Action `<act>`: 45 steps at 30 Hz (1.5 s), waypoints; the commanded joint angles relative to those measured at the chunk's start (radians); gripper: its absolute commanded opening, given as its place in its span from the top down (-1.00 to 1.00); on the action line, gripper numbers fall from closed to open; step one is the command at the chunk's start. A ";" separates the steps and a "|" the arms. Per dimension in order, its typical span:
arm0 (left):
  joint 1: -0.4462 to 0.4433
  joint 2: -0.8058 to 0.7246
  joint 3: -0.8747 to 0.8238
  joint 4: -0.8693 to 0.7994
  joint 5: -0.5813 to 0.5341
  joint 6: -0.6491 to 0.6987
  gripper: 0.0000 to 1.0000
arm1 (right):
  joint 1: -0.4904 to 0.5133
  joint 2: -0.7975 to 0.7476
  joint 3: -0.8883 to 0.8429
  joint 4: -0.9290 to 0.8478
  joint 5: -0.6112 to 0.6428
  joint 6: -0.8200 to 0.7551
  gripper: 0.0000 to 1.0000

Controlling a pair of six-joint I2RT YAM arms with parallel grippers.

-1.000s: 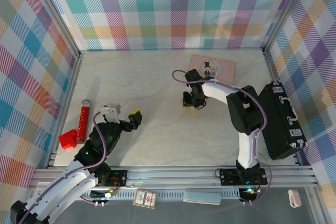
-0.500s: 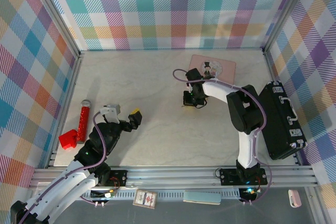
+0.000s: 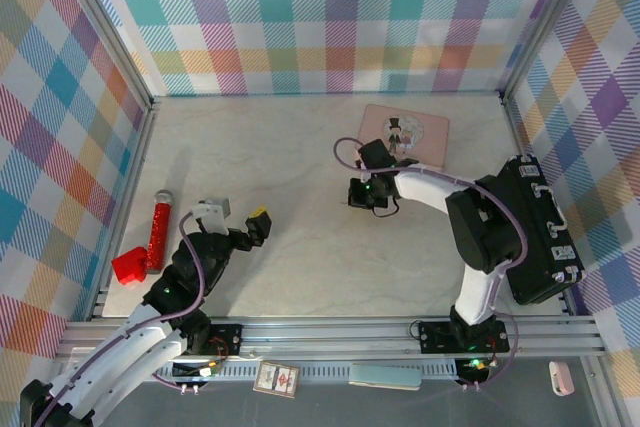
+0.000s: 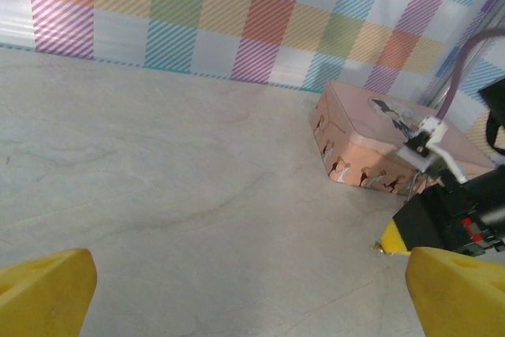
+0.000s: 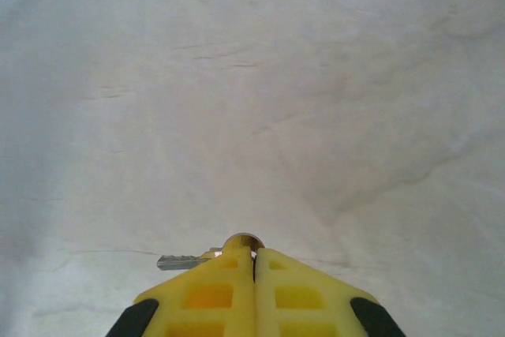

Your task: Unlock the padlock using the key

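Observation:
In the right wrist view my right gripper (image 5: 254, 252) has its yellow fingers pressed together low over the pale table. The key (image 5: 180, 261), a thin silvery blade, sticks out to the left from under the tips. A rounded brass-coloured bit (image 5: 243, 240) peeks out at the tips; whether it is the padlock I cannot tell. From above, the right gripper (image 3: 356, 197) sits just below the pink tin (image 3: 405, 132). My left gripper (image 3: 236, 219) hovers open at the near left, nothing between its fingers (image 4: 43, 293).
A red cylinder-handled tool (image 3: 157, 227) and a red block (image 3: 130, 265) lie by the left wall. A black case (image 3: 540, 232) stands along the right wall. The pink tin (image 4: 379, 136) lies flat near the back wall.
The right gripper has closed its fingers and the right arm's elbow has swung out to the right. The left arm has stayed put.

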 commanded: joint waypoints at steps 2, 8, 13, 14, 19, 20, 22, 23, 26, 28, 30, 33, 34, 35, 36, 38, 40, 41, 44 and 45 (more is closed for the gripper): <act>-0.005 0.033 0.016 0.010 0.026 -0.030 -1.00 | 0.041 -0.078 -0.055 0.148 0.004 0.127 1.00; -0.005 0.066 0.055 -0.031 0.076 -0.100 -0.96 | 0.164 -0.184 -0.112 0.224 0.164 0.263 1.00; -0.005 0.117 0.126 -0.092 0.222 -0.272 -0.91 | 0.276 -0.253 -0.146 0.288 0.285 0.324 1.00; -0.005 0.128 0.137 -0.098 0.255 -0.302 -0.88 | 0.295 -0.263 -0.155 0.304 0.304 0.333 1.00; -0.005 0.122 0.169 -0.155 0.282 -0.430 -0.83 | 0.375 -0.314 -0.177 0.337 0.405 0.325 1.00; -0.004 0.131 0.186 -0.181 0.282 -0.446 -0.80 | 0.385 -0.324 -0.185 0.350 0.418 0.322 1.00; -0.005 0.157 0.218 -0.201 0.321 -0.460 -0.76 | 0.401 -0.341 -0.203 0.372 0.435 0.323 1.00; -0.005 0.172 0.236 -0.212 0.342 -0.474 -0.73 | 0.410 -0.346 -0.208 0.379 0.449 0.323 1.00; -0.005 0.191 0.260 -0.212 0.383 -0.506 -0.68 | 0.436 -0.355 -0.220 0.408 0.468 0.321 1.00; -0.004 0.191 0.260 -0.208 0.388 -0.509 -0.66 | 0.445 -0.355 -0.227 0.434 0.467 0.326 1.00; -0.005 0.197 0.268 -0.218 0.384 -0.501 -0.65 | 0.454 -0.355 -0.229 0.458 0.454 0.320 1.00; -0.005 0.215 0.274 -0.211 0.396 -0.499 -0.61 | 0.460 -0.357 -0.229 0.484 0.423 0.308 1.00; -0.005 0.221 0.275 -0.209 0.400 -0.501 -0.60 | 0.462 -0.357 -0.229 0.493 0.415 0.304 1.00; -0.005 0.229 0.277 -0.204 0.403 -0.503 -0.57 | 0.463 -0.358 -0.229 0.502 0.406 0.303 1.00; -0.005 0.235 0.276 -0.197 0.408 -0.506 -0.53 | 0.465 -0.357 -0.229 0.506 0.397 0.303 1.00; -0.005 0.248 0.275 -0.180 0.419 -0.512 -0.44 | 0.471 -0.355 -0.227 0.520 0.384 0.302 1.00; -0.005 0.260 0.276 -0.170 0.427 -0.516 -0.37 | 0.478 -0.351 -0.221 0.525 0.379 0.300 1.00; -0.005 0.265 0.279 -0.169 0.430 -0.515 -0.35 | 0.482 -0.349 -0.218 0.526 0.378 0.299 1.00; -0.004 0.272 0.281 -0.166 0.434 -0.507 -0.28 | 0.487 -0.343 -0.209 0.526 0.372 0.298 1.00; -0.004 0.276 0.282 -0.167 0.433 -0.503 -0.27 | 0.488 -0.343 -0.208 0.528 0.369 0.297 1.00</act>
